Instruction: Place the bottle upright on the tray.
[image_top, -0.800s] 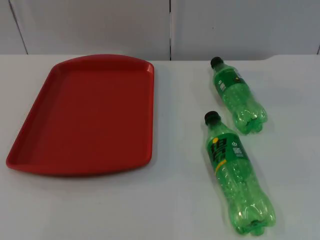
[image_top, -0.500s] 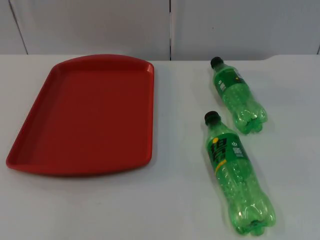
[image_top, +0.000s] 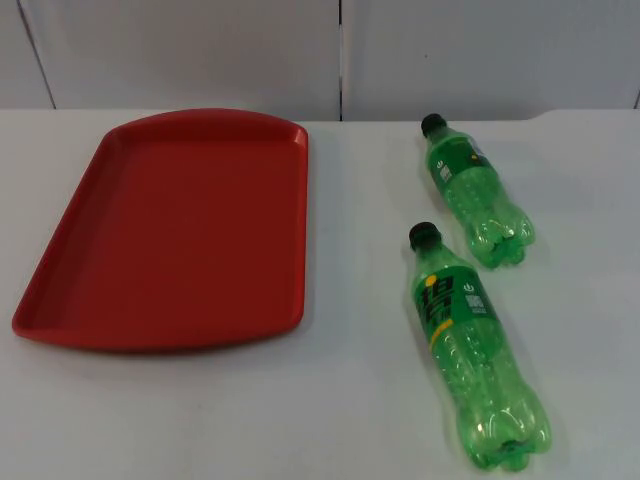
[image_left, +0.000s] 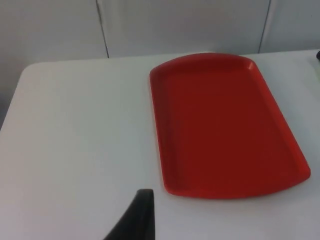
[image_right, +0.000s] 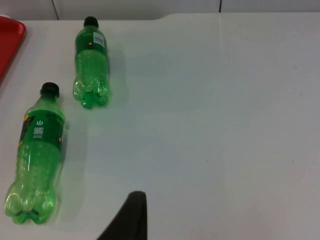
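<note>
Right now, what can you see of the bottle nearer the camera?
The nearer bottle is clear green plastic with a black cap, a green label with yellow and white print, and a lobed base. It looks empty. It lies on its side on the white table, cap toward the wall, right of the red tray, apart from the farther bottle. Nothing grips it.

You have open tabletop between the red tray and the two lying bottles: far bottle, near bottle. Nothing stands on the tray.
</note>
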